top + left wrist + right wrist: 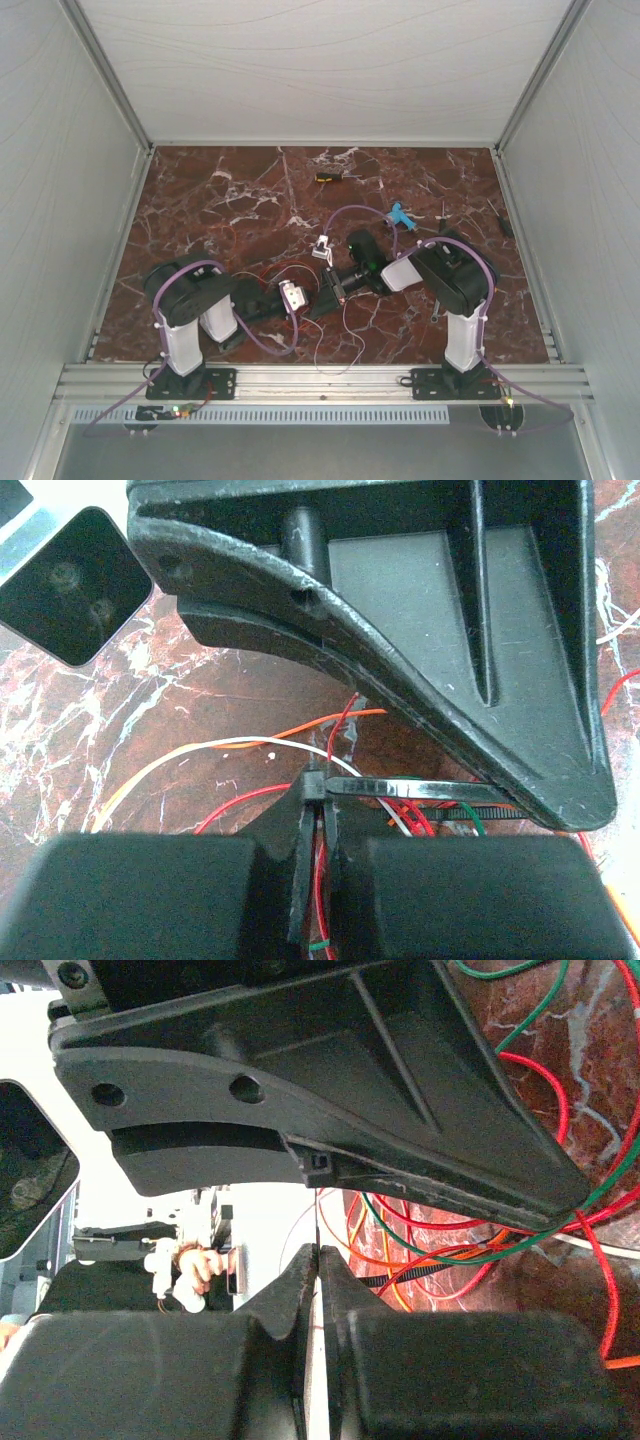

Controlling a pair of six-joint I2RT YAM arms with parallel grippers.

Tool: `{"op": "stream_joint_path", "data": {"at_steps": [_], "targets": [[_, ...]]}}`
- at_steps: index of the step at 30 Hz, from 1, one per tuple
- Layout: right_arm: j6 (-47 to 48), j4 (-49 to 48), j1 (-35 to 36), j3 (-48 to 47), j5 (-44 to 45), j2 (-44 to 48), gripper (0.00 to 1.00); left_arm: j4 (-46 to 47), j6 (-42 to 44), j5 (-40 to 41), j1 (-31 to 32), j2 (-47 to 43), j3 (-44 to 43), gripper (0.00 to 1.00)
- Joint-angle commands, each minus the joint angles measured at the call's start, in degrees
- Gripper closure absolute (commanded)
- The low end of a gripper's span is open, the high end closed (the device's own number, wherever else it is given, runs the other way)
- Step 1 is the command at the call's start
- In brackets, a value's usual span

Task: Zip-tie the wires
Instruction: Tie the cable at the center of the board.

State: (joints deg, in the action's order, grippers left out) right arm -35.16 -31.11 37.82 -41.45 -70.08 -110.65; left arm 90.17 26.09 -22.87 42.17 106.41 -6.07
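Where jaws clamp, wires (320,880) and zip tie (420,792) hide.

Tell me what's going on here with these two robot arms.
Two robot arms are zip-tying a loose bundle of thin red, white, orange and green wires on a dark red marble tabletop. The left gripper is shut on the head end of a black plastic zip tie, whose strap runs among the wires. The right gripper, close against it, appears shut on the tie's thin tail. The loop looks loose, not yet pulled tight.
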Motion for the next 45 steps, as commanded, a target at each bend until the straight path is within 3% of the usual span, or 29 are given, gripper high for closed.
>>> {"op": "stream_joint_path", "data": {"at_steps": [1, 13, 28, 45], "targets": [[1.69, 1.35, 0.07, 0.18, 0.03, 2.5, 1.0, 14.68, 0.0, -0.09, 0.26, -0.5, -0.26, 1.0], [0.31, -0.24, -0.2, -0.68, -0.03, 0.66, 1.0, 14.68, 0.34, -1.64, 0.28, -1.24, 0.0, 1.0], [-6.86, -8.95, -1.2, -0.71, -2.55, -2.31, 1.0, 14.68, 3.61, -3.36, 0.45, -1.28, 0.52, 1.0], [-7.54, -6.5, -2.27, -3.03, -3.54, -2.28, 1.0, 14.68, 6.52, -3.8, 1.24, -1.37, 1.06, 1.0]]}}
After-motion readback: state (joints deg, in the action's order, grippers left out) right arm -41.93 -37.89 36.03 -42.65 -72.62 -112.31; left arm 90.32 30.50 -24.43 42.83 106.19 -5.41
